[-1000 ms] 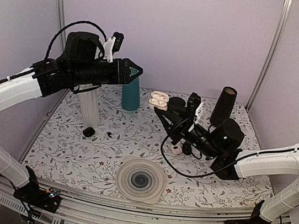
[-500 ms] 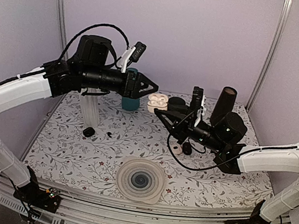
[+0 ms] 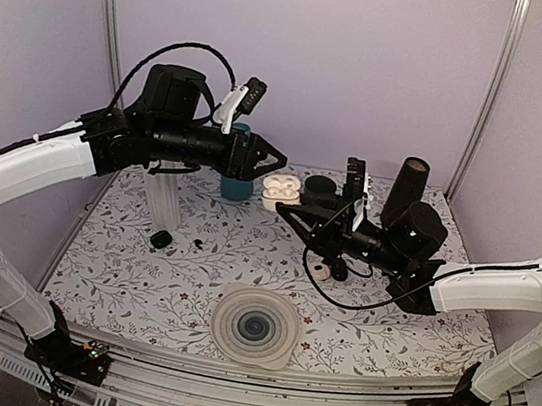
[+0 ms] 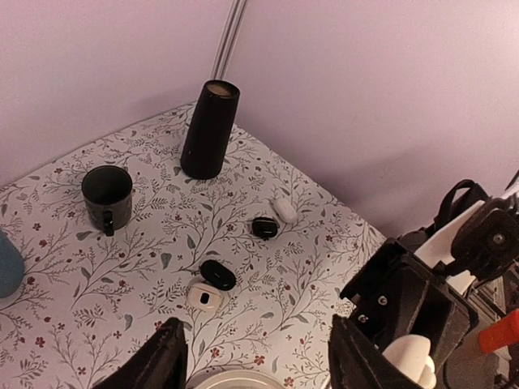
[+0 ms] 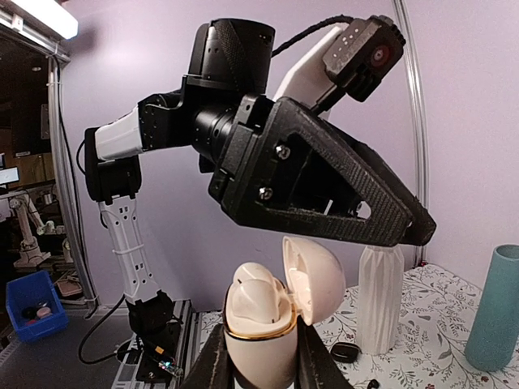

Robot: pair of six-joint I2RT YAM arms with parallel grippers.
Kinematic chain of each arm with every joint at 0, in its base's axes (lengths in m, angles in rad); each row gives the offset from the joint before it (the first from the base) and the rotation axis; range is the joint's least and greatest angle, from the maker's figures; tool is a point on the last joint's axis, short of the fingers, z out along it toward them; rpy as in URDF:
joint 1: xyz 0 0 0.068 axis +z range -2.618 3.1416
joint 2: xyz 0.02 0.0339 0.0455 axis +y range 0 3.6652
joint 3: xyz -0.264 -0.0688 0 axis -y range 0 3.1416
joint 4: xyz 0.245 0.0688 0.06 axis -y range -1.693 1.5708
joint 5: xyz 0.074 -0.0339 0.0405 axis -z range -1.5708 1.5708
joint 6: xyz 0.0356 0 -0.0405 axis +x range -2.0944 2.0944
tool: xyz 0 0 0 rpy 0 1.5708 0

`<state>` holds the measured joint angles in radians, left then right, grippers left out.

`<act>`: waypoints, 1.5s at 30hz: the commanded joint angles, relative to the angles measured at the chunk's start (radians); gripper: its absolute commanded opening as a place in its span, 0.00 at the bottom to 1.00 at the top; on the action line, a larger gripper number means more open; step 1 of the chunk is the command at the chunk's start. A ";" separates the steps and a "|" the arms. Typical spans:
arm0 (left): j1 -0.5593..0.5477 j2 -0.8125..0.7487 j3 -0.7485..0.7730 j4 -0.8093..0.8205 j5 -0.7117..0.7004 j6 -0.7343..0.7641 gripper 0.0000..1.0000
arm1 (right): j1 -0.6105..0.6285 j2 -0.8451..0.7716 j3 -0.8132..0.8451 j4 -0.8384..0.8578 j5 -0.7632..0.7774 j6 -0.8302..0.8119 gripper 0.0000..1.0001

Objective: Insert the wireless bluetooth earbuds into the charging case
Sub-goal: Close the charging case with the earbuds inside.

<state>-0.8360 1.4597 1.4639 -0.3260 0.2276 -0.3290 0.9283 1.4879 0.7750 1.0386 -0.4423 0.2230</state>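
Observation:
My right gripper (image 3: pixel 284 205) is shut on the white charging case (image 3: pixel 278 192) and holds it up over the back middle of the table. In the right wrist view the case (image 5: pixel 258 348) sits upright between the fingers of my right gripper (image 5: pixel 258 361). Its lid (image 5: pixel 318 275) is open and white earbuds (image 5: pixel 258 298) sit in the sockets. My left gripper (image 3: pixel 273 156) is open and empty, just left of and above the case. Its black finger (image 5: pixel 324 190) hangs over the case. In the left wrist view the left gripper (image 4: pixel 259 356) looks down at the table, with the case (image 4: pixel 408 356) at the lower right.
A teal tumbler (image 3: pixel 236 183) and a white ribbed vase (image 3: pixel 163 198) stand at the back left. A black mug (image 4: pixel 107 194), a tall black cylinder (image 4: pixel 209 130), black oval cases (image 4: pixel 217 274) and small white items (image 4: pixel 204 296) lie to the right. A round ribbed dish (image 3: pixel 254 327) lies in front.
My left arm has swung right and lowered its open gripper toward the case. My right gripper has kept the case nearly in place.

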 commanded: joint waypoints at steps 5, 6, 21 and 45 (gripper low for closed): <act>0.001 0.041 -0.006 -0.024 0.034 0.021 0.60 | -0.002 -0.003 0.043 0.018 -0.024 0.033 0.03; -0.001 0.039 -0.010 -0.018 0.042 0.026 0.60 | -0.003 0.001 0.045 0.016 -0.020 0.038 0.03; -0.074 -0.069 -0.069 0.077 -0.058 0.134 0.61 | -0.018 0.031 0.096 -0.093 0.036 0.128 0.03; -0.040 -0.203 -0.337 0.188 -0.324 -0.071 0.65 | -0.118 0.132 0.167 -0.420 0.152 0.348 0.03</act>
<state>-0.8833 1.3041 1.1866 -0.2066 -0.0628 -0.3069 0.8383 1.5749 0.9092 0.7647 -0.3679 0.5133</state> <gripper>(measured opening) 0.642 0.209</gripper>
